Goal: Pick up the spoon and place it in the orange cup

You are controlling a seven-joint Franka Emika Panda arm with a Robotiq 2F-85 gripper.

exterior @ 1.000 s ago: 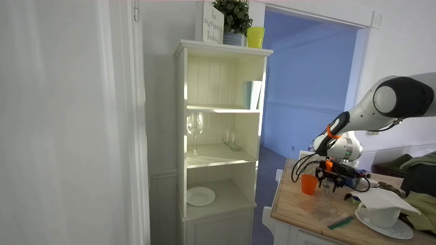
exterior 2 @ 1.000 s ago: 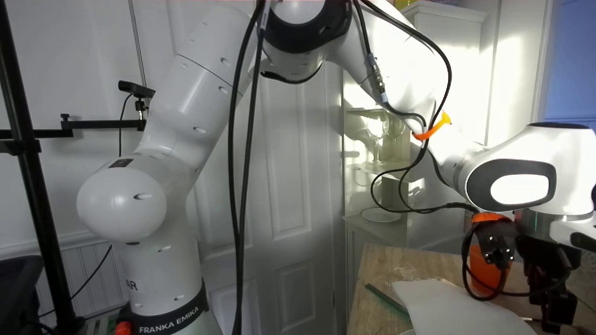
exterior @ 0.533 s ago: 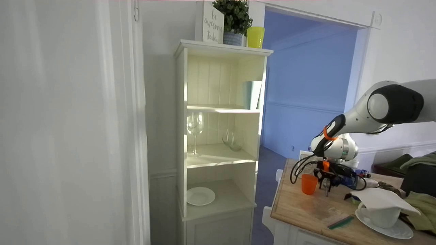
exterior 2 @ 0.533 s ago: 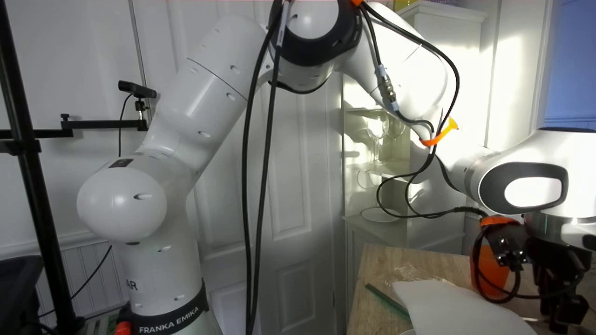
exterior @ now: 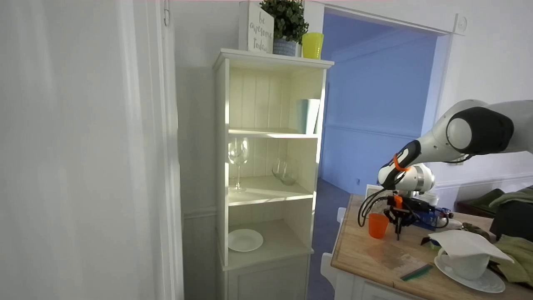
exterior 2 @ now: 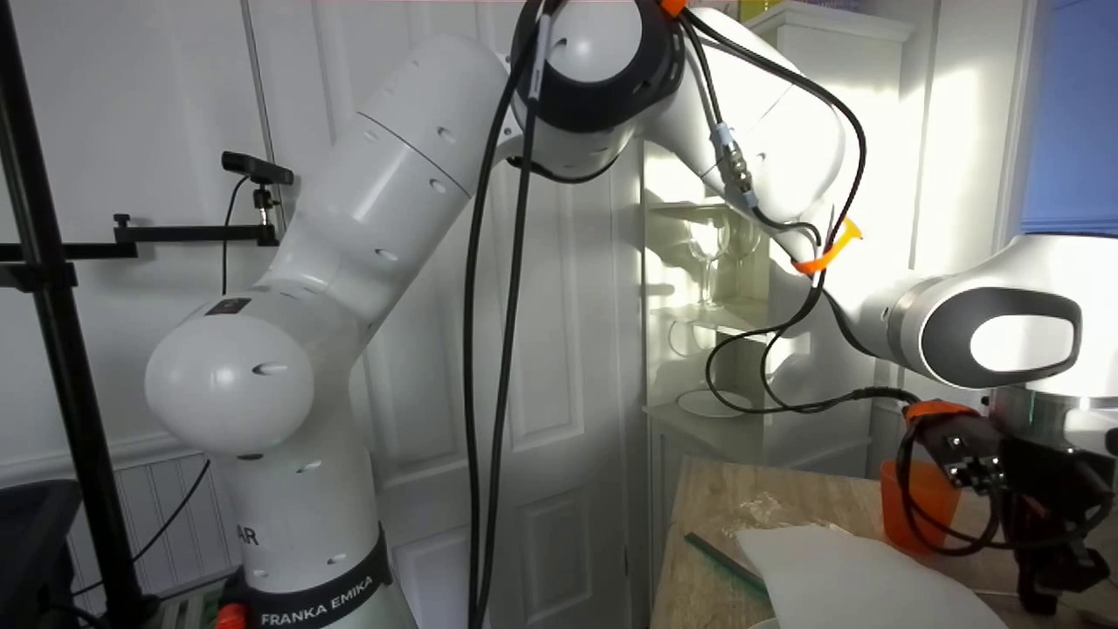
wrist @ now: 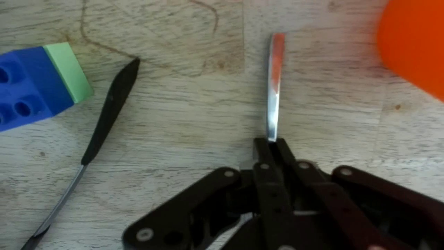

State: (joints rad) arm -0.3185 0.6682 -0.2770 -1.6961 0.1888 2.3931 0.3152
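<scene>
Ok, silver metal spoon [wrist: 275,86] is pinched by the black two-finger gripper [wrist: 270,141]; decent room's seen between round orange cup [exterior: 377,226] and wooden tabletop [exterior: 352,246] left edge.

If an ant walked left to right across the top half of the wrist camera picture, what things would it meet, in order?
Blue block → black handle → silver handle (likely the spoon's) → orange cup.
</scene>
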